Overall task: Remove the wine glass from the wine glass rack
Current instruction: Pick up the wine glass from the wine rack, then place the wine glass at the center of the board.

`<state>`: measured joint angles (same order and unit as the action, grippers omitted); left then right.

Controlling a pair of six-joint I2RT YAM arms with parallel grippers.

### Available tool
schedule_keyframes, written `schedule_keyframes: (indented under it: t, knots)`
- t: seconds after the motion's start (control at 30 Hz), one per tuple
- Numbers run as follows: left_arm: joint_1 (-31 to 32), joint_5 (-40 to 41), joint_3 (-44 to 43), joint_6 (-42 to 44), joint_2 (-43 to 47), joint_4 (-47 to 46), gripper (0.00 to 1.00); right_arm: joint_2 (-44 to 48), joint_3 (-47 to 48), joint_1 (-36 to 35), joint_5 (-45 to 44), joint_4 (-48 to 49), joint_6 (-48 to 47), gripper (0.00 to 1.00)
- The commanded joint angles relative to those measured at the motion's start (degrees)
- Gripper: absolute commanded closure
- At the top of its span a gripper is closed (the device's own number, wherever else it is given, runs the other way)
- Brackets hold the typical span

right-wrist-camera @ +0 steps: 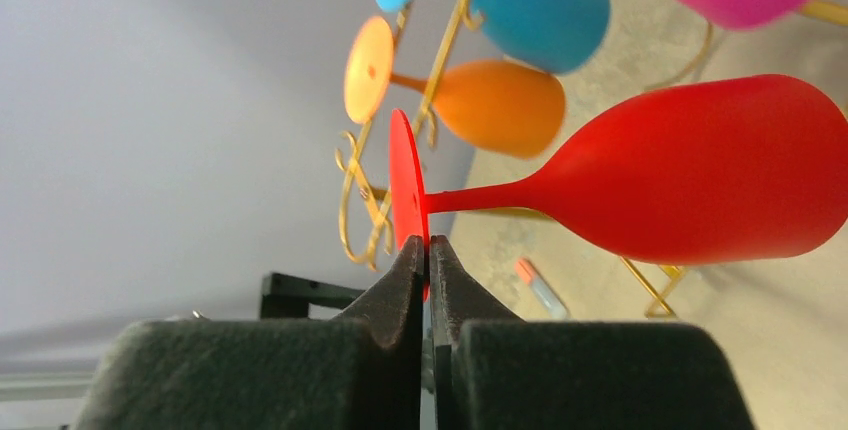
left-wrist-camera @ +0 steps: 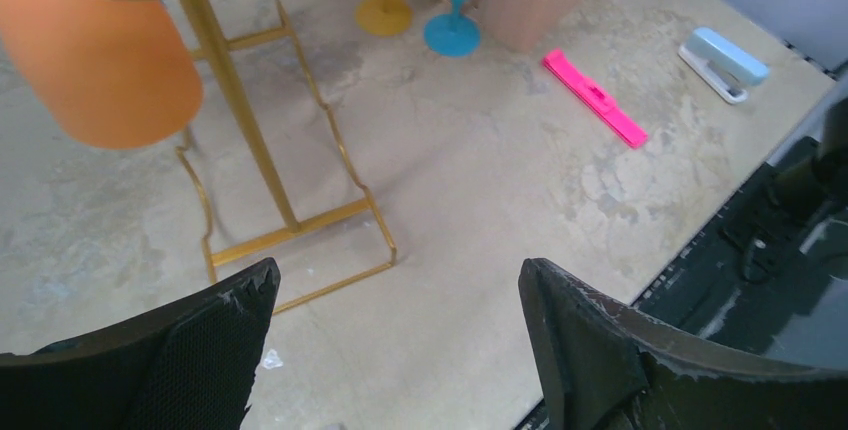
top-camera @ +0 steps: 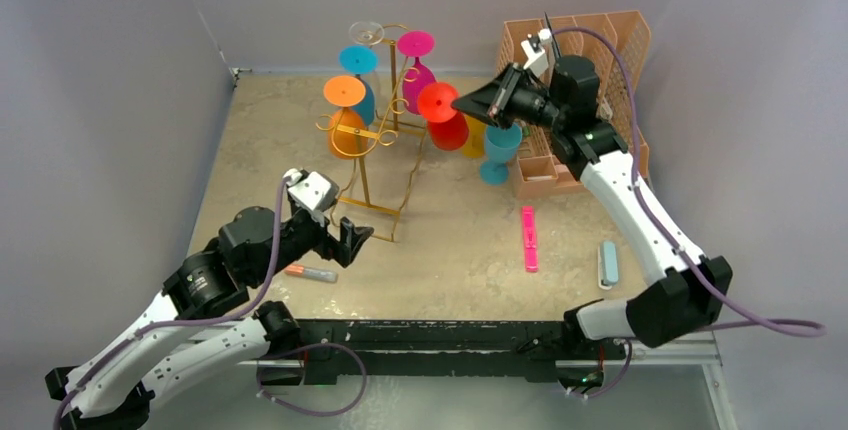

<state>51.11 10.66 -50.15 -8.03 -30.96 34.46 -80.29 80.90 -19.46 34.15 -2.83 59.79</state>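
From above, the right gripper (top-camera: 468,103) holds the upside-down red wine glass (top-camera: 446,122) by its foot just right of the wine glass rack (top-camera: 388,132); the left wrist view shows the left gripper (left-wrist-camera: 395,285) spread wide near the rack's base; the right wrist view shows fingers (right-wrist-camera: 398,295) pinching the foot's rim.

Right claw (right-wrist-camera: 428,252) tight — left claw (left-wrist-camera: 398,278) agape

I am built of white shelled links (top-camera: 640,220) on bulky black joints (top-camera: 205,280); purple cables (top-camera: 770,328) loop out at four o'clock. My left pincer (left-wrist-camera: 400,350) and right pincer (right-wrist-camera: 427,270) are scuffed black wedges.
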Motion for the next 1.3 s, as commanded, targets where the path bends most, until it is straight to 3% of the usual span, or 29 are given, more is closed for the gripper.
schedule_keyframes:
  t: [0.0,0.1,0.33,0.5,0.73,0.87,0.93,1.13,1.27]
  knots:
    - [-0.2,-7.3,-1.8,-9.8,-1.9,1.2,0.13,7.8,-6.7,0.2,1.5,0.7,-10.3,1.0]
    - [-0.2,-9.9,-1.6,-13.8,-2.5,-1.4,0.13,11.9,-10.5,0.0,3.9,-3.7,-15.1,1.0]
    - [-0.2,-10.8,-1.8,-21.6,-4.6,-7.5,0.11,22.3,-22.6,-5.8,6.1,-2.8,-17.0,1.0]
    - [-0.2,-18.3,-3.4,-23.0,-10.1,-12.2,0.11,22.2,-23.5,-12.6,7.6,-5.8,-21.0,1.0]
    - [-0.2,-25.7,-0.1,-28.3,-12.9,-20.1,0.17,22.0,-26.4,-13.8,9.2,-0.4,-19.8,1.0]
    - [-0.2,-27.0,0.9,-29.7,-13.1,-22.5,0.29,21.9,-26.9,-13.8,10.4,1.2,-19.6,1.0]
    - [-0.2,-27.8,0.7,-29.7,-13.8,-22.4,0.4,22.1,-27.5,-13.7,10.5,2.5,-19.2,1.0]
    - [-0.2,-28.7,0.9,-30.9,-14.9,-23.5,0.52,22.0,-29.1,-13.8,13.6,7.2,-17.0,1.0]
    - [-0.2,-28.3,1.7,-31.7,-14.8,-24.6,0.66,22.1,-29.4,-13.8,14.8,7.8,-16.6,1.0]
